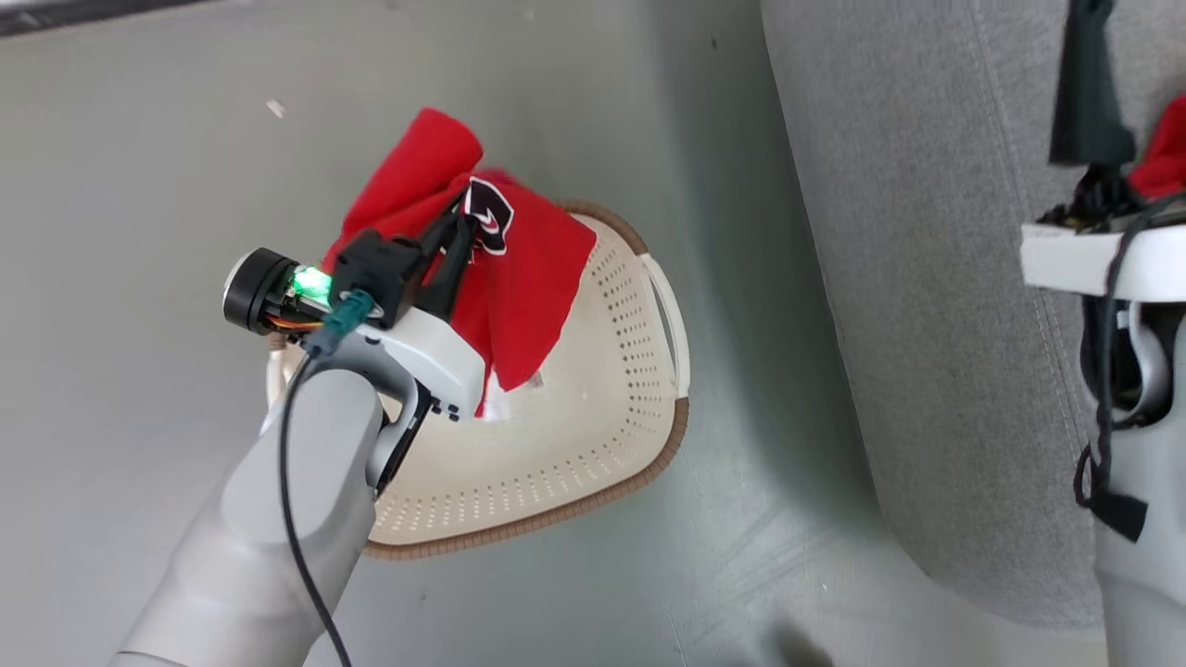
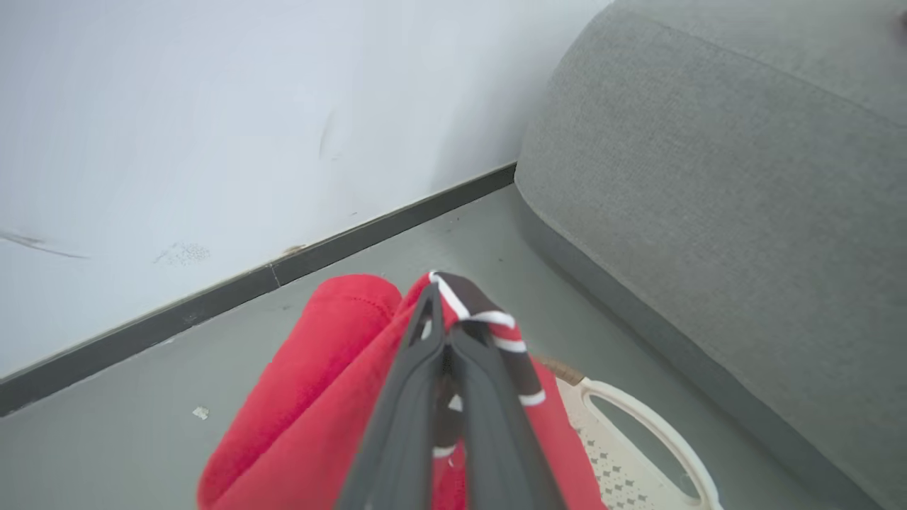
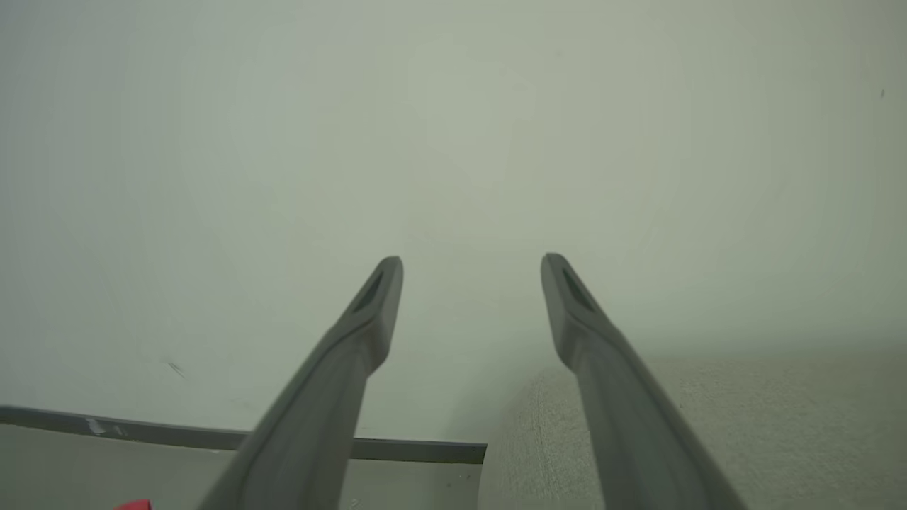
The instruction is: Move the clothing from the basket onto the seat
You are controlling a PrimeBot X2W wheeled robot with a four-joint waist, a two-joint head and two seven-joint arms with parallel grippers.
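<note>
My left gripper [image 1: 468, 211] is shut on a red piece of clothing [image 1: 528, 287] and holds it up above the far rim of the cream basket [image 1: 593, 463]. The fabric hangs from the fingers with a black patch showing. In the left wrist view the closed gripper [image 2: 443, 301] pinches the clothing [image 2: 319, 368] at its black and white print, with the basket's handle [image 2: 638, 418] below. The grey seat [image 1: 927, 278] stands to the right of the basket. A second red garment [image 1: 1163, 153] lies on it, partly behind my right arm. My right gripper [image 3: 471, 265] is open and holds nothing.
The basket sits on a grey floor [image 1: 139, 185] close to the seat's side [image 2: 708, 177]. A white wall with a dark baseboard [image 2: 248, 283] runs behind. My right wrist [image 1: 1093, 259] hangs over the seat at the right edge.
</note>
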